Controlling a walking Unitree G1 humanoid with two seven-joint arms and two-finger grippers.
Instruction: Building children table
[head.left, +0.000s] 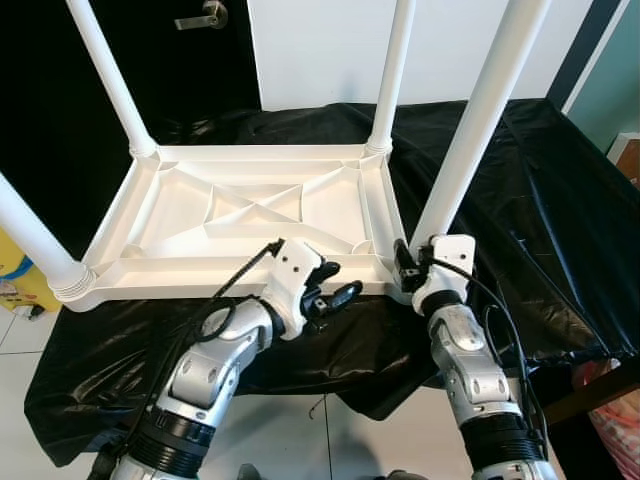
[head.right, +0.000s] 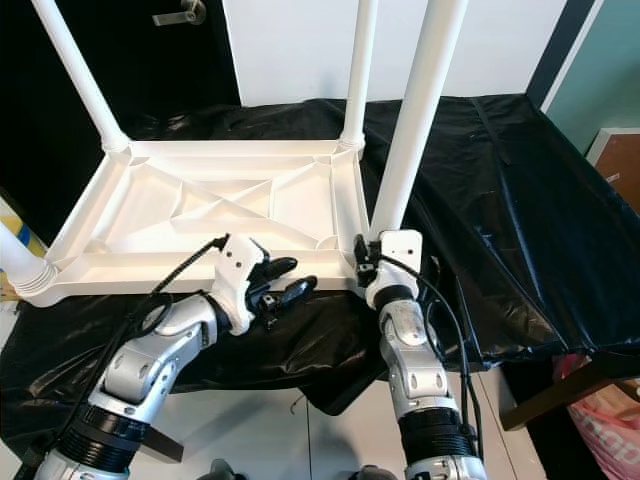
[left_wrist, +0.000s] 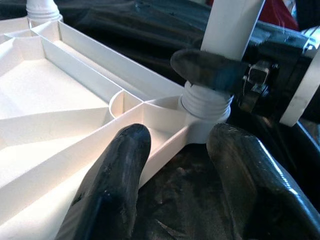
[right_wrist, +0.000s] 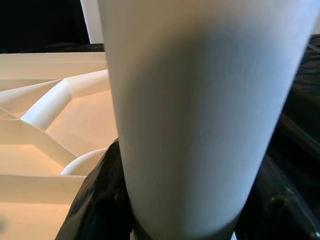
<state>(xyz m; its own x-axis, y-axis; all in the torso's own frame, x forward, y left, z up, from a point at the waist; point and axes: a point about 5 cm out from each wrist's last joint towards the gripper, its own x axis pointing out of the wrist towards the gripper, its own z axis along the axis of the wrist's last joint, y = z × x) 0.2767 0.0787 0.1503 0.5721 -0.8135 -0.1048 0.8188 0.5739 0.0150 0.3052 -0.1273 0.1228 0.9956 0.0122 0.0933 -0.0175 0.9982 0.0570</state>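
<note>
I'm seeing three of the four legs running off the top of frame above the upturned children's table (head.left: 250, 215) on the black-draped desk (head.left: 560, 200). My right gripper (head.left: 405, 262) is clasping the near-right leg (head.left: 470, 130) at its base; my left gripper (head.left: 335, 290), at its 9 o'clock, is hovering spread by the rim.

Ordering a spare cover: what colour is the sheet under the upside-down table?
Black and glossy; the sheet shows best in the left eye view.

Bright, even daylight; both eye views sharp, glare on the black cloth (head.left: 540, 190), wrist close-ups softly blurred.
</note>
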